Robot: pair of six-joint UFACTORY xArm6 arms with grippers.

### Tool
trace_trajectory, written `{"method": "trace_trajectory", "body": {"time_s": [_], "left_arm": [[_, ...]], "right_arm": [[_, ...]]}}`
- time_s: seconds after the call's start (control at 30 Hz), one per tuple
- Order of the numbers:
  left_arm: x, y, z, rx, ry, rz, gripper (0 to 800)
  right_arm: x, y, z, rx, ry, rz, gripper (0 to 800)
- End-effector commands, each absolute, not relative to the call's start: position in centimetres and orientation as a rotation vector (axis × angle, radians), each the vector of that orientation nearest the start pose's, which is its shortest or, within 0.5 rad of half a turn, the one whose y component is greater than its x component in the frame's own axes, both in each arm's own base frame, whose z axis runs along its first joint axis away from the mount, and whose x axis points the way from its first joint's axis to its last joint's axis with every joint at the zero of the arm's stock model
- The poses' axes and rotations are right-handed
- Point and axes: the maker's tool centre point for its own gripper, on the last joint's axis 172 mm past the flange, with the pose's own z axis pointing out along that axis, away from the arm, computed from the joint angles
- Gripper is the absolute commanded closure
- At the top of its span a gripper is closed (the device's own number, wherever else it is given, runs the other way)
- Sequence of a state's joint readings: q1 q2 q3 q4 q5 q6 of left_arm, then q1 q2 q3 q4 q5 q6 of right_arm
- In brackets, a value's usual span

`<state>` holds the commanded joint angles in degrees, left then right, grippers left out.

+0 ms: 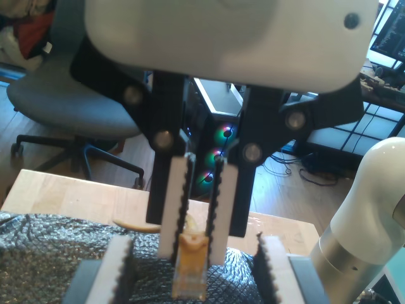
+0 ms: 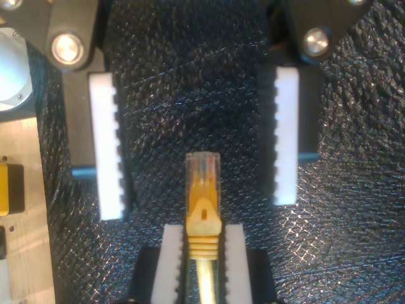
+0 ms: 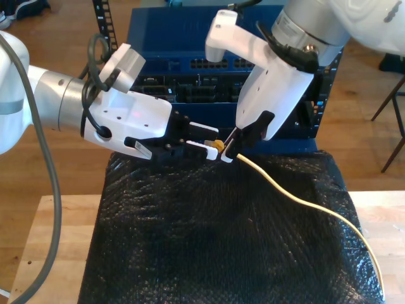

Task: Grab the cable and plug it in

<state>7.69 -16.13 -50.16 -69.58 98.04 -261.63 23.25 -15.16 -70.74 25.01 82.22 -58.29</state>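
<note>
- My second gripper [image 3: 225,152] is clamped on the cable [image 3: 304,204] at the ribbed yellow boot just behind the clear plug [image 2: 202,170]. The plug tip projects free beyond its fingers [image 2: 172,253].
- My first gripper [image 3: 205,140] is spread wide. Its serrated pads [image 2: 104,145] stand to either side of the plug tip and apart from it.
- Step in hand, as judged: a handover or regrasp at the plug.
- To do it well, keep the plug centred between the wide pads and close squarely on the flat sides of the plug body, so the contact end is left bare. The holding grip should let go only once the new grip is firm.
- Risk: an off-centre close could twist the plug or press its latch tab.
- The cable slack trails from the closed fingers across a black padded mat [image 3: 190,247] that covers a wooden table [image 3: 54,240].
- Beyond both sets of fingers stands a blue equipment rack [image 3: 171,31] with rows of ports, presumably the destination.
- Room: wood floor, an office chair [image 1: 69,101] and a computer case with coloured fans [image 1: 223,134].
</note>
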Motion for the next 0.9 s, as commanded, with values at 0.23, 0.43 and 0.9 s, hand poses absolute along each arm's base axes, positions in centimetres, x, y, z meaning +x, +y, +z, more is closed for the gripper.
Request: {"method": "trace_trajectory", "body": {"time_s": [0.23,0.43,0.9], "left_arm": [[34.43,-21.52,38.31,1.464,-1.222,0.768,428],[34.47,-21.44,38.18,1.474,-1.233,0.789,463],[34.28,-21.42,38.4,1.467,-1.249,0.805,554]], "right_arm": [[34.29,26.53,37.02,-2.112,-1.737,-0.269,793],[34.29,26.53,37.02,-2.111,-1.739,-0.269,793],[34.29,26.53,37.02,-2.111,-1.739,-0.269,792]]}}
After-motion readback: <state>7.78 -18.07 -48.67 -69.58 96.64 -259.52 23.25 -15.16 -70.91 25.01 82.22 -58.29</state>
